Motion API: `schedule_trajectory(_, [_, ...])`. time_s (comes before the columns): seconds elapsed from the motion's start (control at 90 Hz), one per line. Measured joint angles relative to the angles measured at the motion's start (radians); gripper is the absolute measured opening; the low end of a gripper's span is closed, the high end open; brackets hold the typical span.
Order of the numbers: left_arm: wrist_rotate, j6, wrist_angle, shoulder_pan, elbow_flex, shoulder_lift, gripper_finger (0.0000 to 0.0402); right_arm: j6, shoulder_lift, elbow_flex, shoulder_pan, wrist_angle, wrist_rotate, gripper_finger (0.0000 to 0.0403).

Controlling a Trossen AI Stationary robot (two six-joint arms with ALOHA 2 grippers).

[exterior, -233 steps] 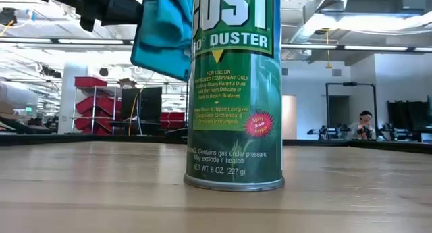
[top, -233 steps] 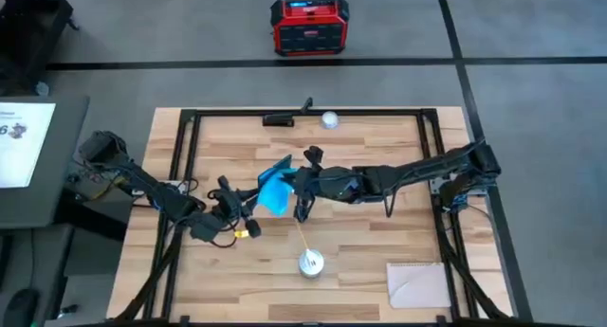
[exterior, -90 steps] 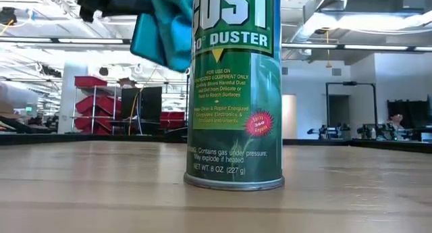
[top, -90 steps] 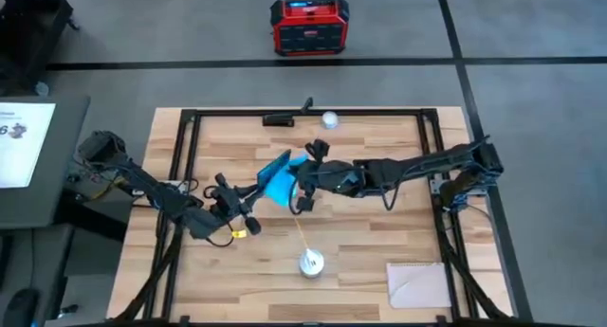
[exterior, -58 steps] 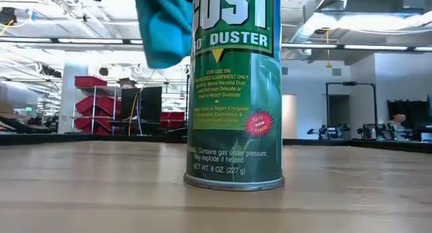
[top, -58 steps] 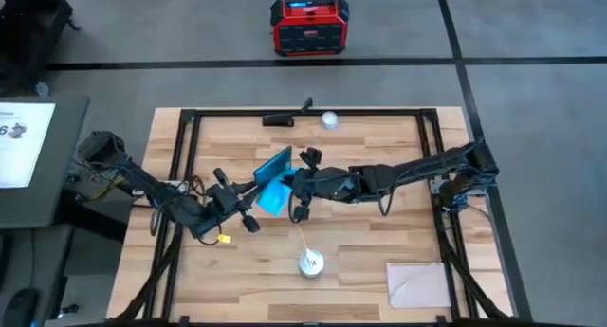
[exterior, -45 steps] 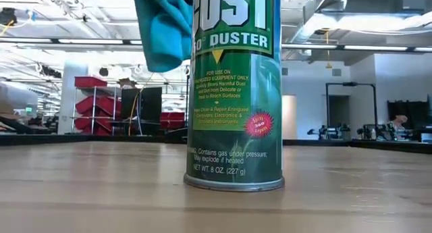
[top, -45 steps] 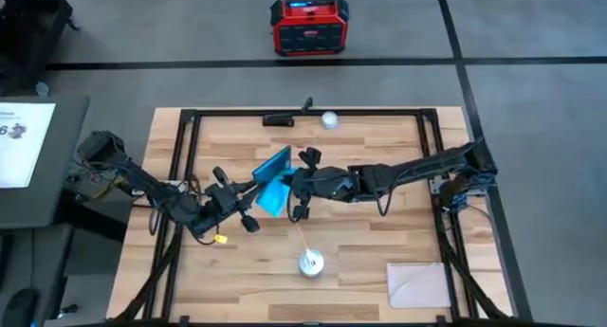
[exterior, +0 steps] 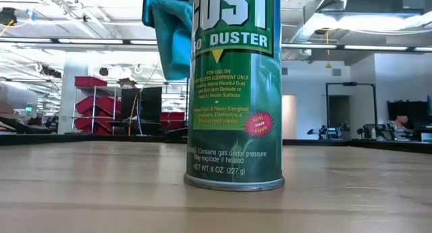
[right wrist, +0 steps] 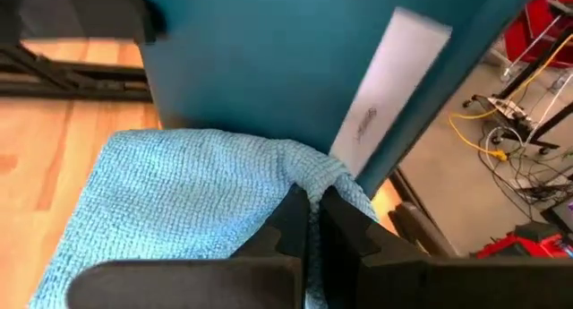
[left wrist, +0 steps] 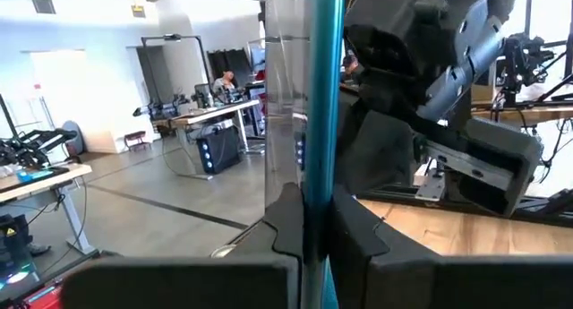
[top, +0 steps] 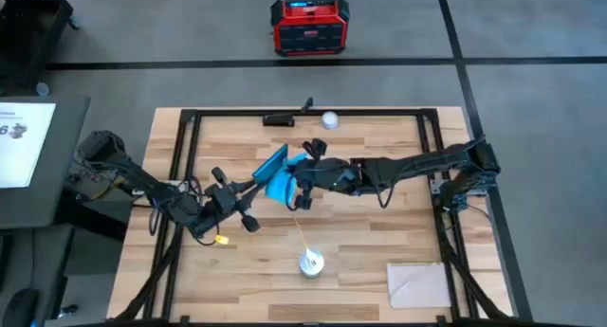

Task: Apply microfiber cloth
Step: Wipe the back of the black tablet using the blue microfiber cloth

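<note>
Butcher-block planks are filling the table (top: 379, 242) inside a black frame, and the action is gathering slightly toward eleven o'clock of its centre. Reaching in from three o'clock, the right gripper (top: 300, 181) is pinching a fold of the microfiber cloth (top: 282, 184), fingers clamped on the blue weave as its wrist camera is showing (right wrist: 309, 221). Coming up from eight o'clock, the left gripper (top: 239, 196) is clenching the edge of the tablet (top: 272, 163), holding it tilted above the wood with its teal back facing the right wrist camera. The cloth is hanging in the air, bunched against the tablet's five-o'clock side and apparently touching it. By my reading, the wiping step is under way: cloth is meeting tablet but not yet spread across it. The next move is calling for the right arm to be dragging the cloth flat along the surface while the left is keeping the tablet steady. Nearer six o'clock the duster can (top: 310, 263) is standing untouched, with a beige sheet (top: 422, 284) lying at five o'clock.
</note>
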Motion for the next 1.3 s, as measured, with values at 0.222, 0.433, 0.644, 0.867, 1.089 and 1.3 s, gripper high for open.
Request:
schedule_trajectory(0.222, [0.04,-0.011,-0.014,0.004,0.0,0.001,0.0004,-0.002,0.0,0.0,0.043,0.12,-0.09,0.0])
schedule_trajectory(0.433, [0.086,-0.102,-0.275,0.003,0.0,-0.118,0.0004,-0.02,-0.006,0.0,0.051,0.082,-0.038,0.0])
schedule_trajectory(0.644, [0.207,-0.301,-0.623,0.023,-0.028,-0.29,0.0004,-0.055,-0.026,0.0,0.078,0.053,0.024,0.0])
schedule_trajectory(0.867, [0.387,-0.363,-0.801,0.085,-0.055,-0.401,0.0004,-0.053,-0.178,-0.119,0.125,0.052,0.095,0.0])
schedule_trajectory(1.089, [0.579,-0.328,-0.795,0.184,-0.055,-0.4,0.0004,0.002,-0.424,-0.348,0.159,0.069,0.116,0.0])
schedule_trajectory(1.3, [0.733,-0.319,-0.815,0.3,-0.055,-0.401,0.0004,0.046,-0.622,-0.491,0.19,-0.038,0.116,0.0])
